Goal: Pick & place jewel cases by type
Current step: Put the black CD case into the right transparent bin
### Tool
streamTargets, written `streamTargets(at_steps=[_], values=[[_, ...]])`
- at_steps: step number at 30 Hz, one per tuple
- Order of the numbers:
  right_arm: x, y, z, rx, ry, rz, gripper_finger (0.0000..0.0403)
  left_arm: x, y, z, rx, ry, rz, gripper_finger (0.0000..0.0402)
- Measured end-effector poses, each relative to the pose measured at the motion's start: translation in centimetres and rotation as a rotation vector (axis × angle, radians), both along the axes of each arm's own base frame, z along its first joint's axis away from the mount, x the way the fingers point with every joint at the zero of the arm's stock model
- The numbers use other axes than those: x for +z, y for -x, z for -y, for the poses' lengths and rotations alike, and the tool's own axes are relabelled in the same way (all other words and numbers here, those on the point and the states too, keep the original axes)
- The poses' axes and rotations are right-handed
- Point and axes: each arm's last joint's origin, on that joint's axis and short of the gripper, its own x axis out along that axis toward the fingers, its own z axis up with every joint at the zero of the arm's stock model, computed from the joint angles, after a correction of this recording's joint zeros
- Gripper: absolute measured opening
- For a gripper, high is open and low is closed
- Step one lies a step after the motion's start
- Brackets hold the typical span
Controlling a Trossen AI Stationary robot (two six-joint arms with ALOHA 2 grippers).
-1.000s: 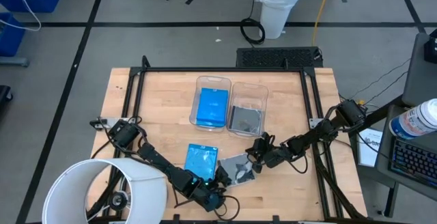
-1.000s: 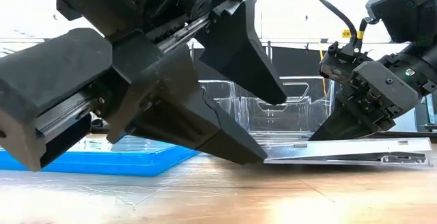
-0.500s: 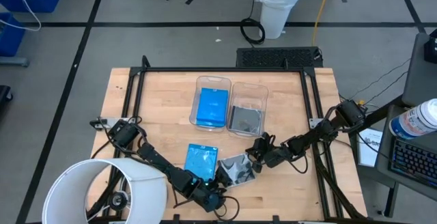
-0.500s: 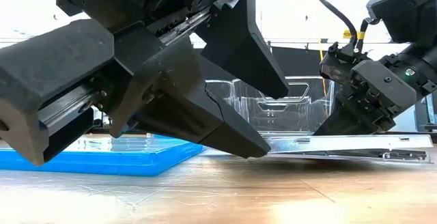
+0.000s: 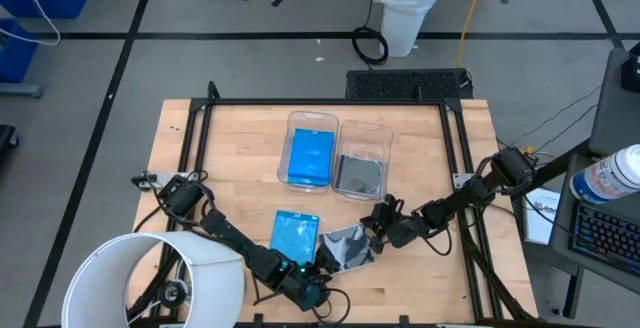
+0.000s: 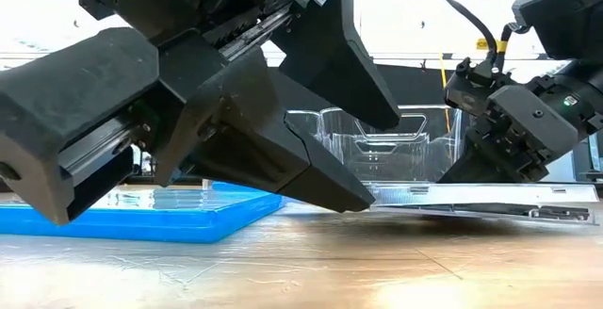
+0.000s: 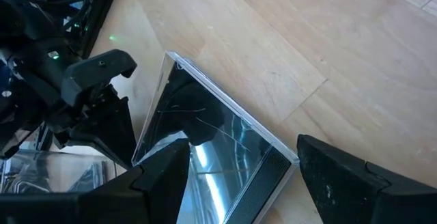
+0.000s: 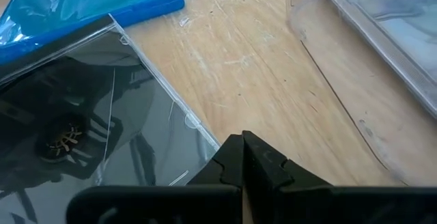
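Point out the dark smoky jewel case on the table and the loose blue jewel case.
Dark smoky square jewel case [image 5: 345, 247]: high view, lid centre.
Bright blue translucent jewel case [image 5: 294, 235]: high view, top face.

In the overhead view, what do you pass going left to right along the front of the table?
White lampshade → left gripper → blue case → grey case → right gripper.

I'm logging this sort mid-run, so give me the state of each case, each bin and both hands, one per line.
Grey case on the table: flat or nearly so, between both hands.
Blue case on the table: flat, untouched.
Left bin: holds a blue case.
Right bin: holds a grey case.
Left hand: open, fingers either side of the grey case.
Right hand: shut, at the grey case's edge.
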Motion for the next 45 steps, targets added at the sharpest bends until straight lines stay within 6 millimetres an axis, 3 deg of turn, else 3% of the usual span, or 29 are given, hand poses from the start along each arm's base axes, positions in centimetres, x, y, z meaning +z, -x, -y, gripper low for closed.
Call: streamTargets(at_steps=[30,45], values=[[1.0,0.3,0.5,-0.019,0.135,0.010,0.0000,0.0,0.0,-0.1,0.025,-0.021,0.014,0.0269],[1.0,0.4,0.5,-0.025,0.115,0.000,0.0000,0.1,0.0,-0.1,0.023,-0.025,0.015,0.0269]])
